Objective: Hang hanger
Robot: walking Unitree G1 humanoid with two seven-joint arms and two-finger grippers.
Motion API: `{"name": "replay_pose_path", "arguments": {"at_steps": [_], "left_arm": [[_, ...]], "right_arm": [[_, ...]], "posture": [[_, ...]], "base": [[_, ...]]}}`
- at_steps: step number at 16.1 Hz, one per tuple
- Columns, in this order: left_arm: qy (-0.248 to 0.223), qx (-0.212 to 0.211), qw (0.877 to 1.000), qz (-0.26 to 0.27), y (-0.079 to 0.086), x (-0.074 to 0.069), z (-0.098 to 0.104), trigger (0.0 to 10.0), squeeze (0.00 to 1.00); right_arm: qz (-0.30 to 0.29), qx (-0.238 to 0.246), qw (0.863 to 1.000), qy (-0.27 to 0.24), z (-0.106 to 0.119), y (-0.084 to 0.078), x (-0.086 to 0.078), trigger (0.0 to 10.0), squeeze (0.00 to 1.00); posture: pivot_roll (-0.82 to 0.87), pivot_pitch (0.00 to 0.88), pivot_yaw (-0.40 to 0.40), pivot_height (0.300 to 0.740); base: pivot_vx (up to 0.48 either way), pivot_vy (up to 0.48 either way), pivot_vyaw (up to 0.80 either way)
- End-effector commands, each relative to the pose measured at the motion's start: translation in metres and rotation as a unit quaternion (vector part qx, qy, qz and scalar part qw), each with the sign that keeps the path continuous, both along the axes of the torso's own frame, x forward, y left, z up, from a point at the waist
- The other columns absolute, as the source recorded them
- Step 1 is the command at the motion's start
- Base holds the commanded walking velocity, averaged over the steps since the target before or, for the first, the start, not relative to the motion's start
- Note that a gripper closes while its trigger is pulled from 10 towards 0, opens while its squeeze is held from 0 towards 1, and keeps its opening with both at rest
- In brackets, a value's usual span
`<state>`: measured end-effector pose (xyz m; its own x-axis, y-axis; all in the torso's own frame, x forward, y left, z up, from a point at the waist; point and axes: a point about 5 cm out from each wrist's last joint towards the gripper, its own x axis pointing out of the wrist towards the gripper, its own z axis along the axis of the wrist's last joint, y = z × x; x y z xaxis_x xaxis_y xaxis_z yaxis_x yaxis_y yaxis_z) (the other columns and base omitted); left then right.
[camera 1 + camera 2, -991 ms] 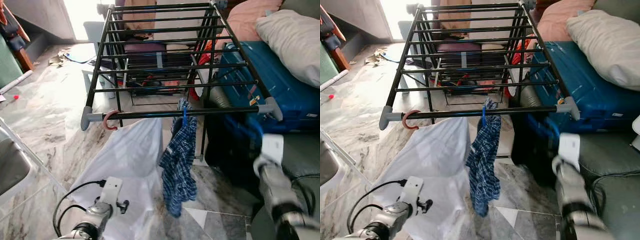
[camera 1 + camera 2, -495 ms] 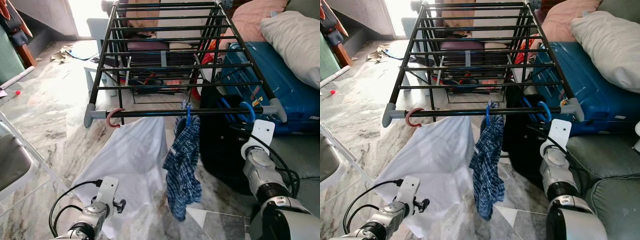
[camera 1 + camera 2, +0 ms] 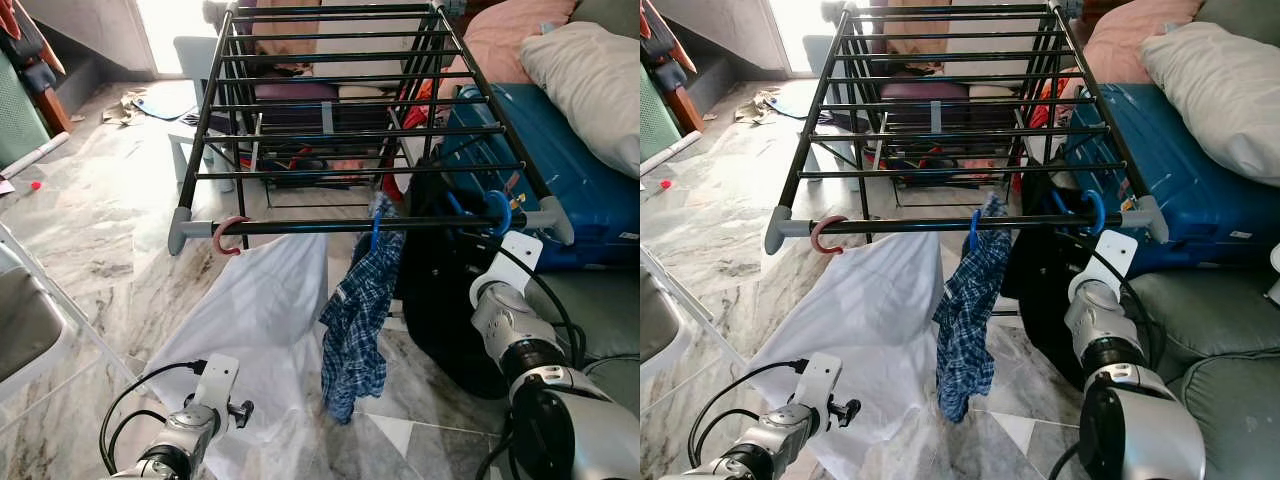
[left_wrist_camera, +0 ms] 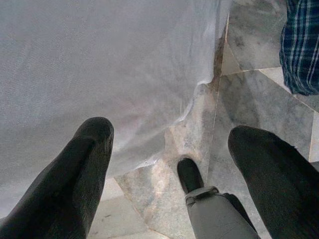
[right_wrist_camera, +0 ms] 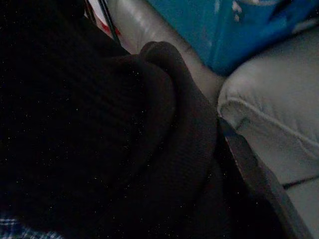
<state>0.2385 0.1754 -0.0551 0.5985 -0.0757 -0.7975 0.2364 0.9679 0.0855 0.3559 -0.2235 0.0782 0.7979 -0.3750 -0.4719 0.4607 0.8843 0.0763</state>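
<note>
At the front rail [image 3: 330, 226] of the rack, my right arm [image 3: 510, 320] moves the blue hanger [image 3: 497, 211] with its dark garment [image 3: 440, 290]; I cannot tell my fingers' grip, so the hook may slip off.

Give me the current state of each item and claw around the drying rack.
Blue hanger: hooked over front bar, carrying black garment.
Plaid shirt: hanging from front bar.
White sheet: hanging by pink hook.
Left claw: open, low, empty.
Right claw: against the black garment, grip unclear.
</note>
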Motion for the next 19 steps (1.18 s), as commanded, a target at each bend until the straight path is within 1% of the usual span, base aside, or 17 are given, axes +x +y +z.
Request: {"name": "replay_pose_path", "arguments": {"at_steps": [1, 2, 4, 8, 9, 10, 11, 12, 13, 14, 15, 16, 17, 18, 19], "left_arm": [[0.007, 0.002, 1.0, -0.005, 0.0, -0.002, -0.001, 10.0, 0.0], [0.008, 0.002, 1.0, -0.006, -0.001, -0.002, -0.002, 10.0, 0.0], [0.01, 0.002, 1.0, -0.006, -0.001, -0.003, -0.002, 10.0, 0.0], [0.013, 0.003, 1.0, -0.007, -0.002, -0.004, -0.003, 10.0, 0.0], [0.014, 0.003, 1.0, -0.009, -0.002, -0.005, -0.003, 10.0, 0.0], [0.014, 0.003, 1.0, -0.009, -0.002, -0.005, -0.003, 10.0, 0.0], [0.013, 0.0, 1.0, -0.008, -0.003, -0.004, -0.003, 10.0, 0.0], [0.007, -0.005, 1.0, -0.009, -0.004, -0.003, -0.002, 10.0, 0.0], [-0.003, -0.012, 1.0, -0.012, -0.006, 0.001, 0.0, 10.0, 0.0], [-0.013, -0.029, 0.999, -0.004, -0.008, 0.006, 0.004, 10.0, 0.0], [-0.014, -0.031, 0.999, 0.0, -0.008, 0.007, 0.004, 10.0, 0.0], [-0.015, -0.026, 1.0, 0.0, -0.006, 0.007, 0.005, 10.0, 0.0], [-0.012, -0.02, 1.0, 0.003, -0.004, 0.006, 0.004, 10.0, 0.0], [-0.011, -0.018, 1.0, 0.003, -0.004, 0.005, 0.003, 10.0, 0.0], [-0.01, -0.019, 1.0, 0.002, -0.005, 0.004, 0.003, 10.0, 0.0]], "right_arm": [[-0.007, 0.016, 1.0, 0.011, 0.002, 0.001, 0.002, 10.0, 0.0], [-0.011, 0.029, 0.999, 0.037, -0.009, 0.001, -0.005, 10.0, 0.0], [-0.017, 0.045, 0.997, 0.056, -0.021, 0.0, -0.013, 10.0, 0.0], [-0.024, 0.05, 0.997, 0.062, -0.026, -0.004, -0.017, 10.0, 0.0], [-0.026, 0.06, 0.996, 0.052, -0.026, -0.006, -0.017, 10.0, 1.0], [-0.026, 0.064, 0.997, 0.045, -0.026, -0.006, -0.017, 10.0, 1.0], [-0.009, 0.047, 0.998, 0.042, -0.025, -0.005, -0.017, 10.0, 1.0], [0.011, 0.034, 0.999, 0.028, -0.025, -0.003, -0.017, 10.0, 1.0], [0.03, 0.023, 0.999, 0.022, -0.028, -0.002, -0.019, 10.0, 1.0], [0.047, 0.006, 0.998, 0.03, -0.038, -0.003, -0.028, 10.0, 1.0], [0.053, 0.0, 0.998, 0.039, -0.048, -0.004, -0.036, 10.0, 1.0], [0.056, -0.009, 0.997, 0.053, -0.059, -0.006, -0.047, 10.0, 1.0], [0.061, -0.018, 0.996, 0.059, -0.074, -0.008, -0.063, 10.0, 1.0], [0.06, -0.019, 0.996, 0.064, -0.079, -0.009, -0.07, 10.0, 1.0], [0.052, -0.005, 0.997, 0.059, -0.091, -0.01, -0.085, 10.0, 1.0]], "posture": [[0.07, 0.0, -0.017, 0.74], [0.07, 0.0, -0.02, 0.74], [0.07, 0.0, -0.021, 0.74], [0.06, 0.0, -0.017, 0.74], [0.06, 0.0, -0.018, 0.74], [0.06, 0.0, -0.018, 0.74], [0.06, 0.0, -0.02, 0.74], [0.06, 0.0, -0.021, 0.74], [0.06, 0.0, -0.023, 0.74], [0.06, 0.0, -0.027, 0.74], [0.06, 0.0, -0.028, 0.74], [0.06, 0.0, -0.029, 0.74], [0.05, 0.0, -0.029, 0.74], [0.04, 0.0, -0.027, 0.74], [0.03, 0.0, -0.027, 0.74]], "base": [[0.0, 0.0, 0.0], [0.0, 0.0, 0.0], [0.0, 0.0, 0.0], [0.0, 0.0, 0.0], [0.0, 0.0, 0.0], [0.0, 0.0, 0.0], [0.0, 0.0, 0.0], [0.0, 0.0, 0.0], [0.0, 0.0, 0.0], [0.0, 0.0, 0.0], [0.0, 0.0, 0.0], [0.0, 0.0, 0.0], [0.0, 0.0, 0.0], [0.0, 0.0, 0.0], [0.0, 0.0, 0.0]]}}
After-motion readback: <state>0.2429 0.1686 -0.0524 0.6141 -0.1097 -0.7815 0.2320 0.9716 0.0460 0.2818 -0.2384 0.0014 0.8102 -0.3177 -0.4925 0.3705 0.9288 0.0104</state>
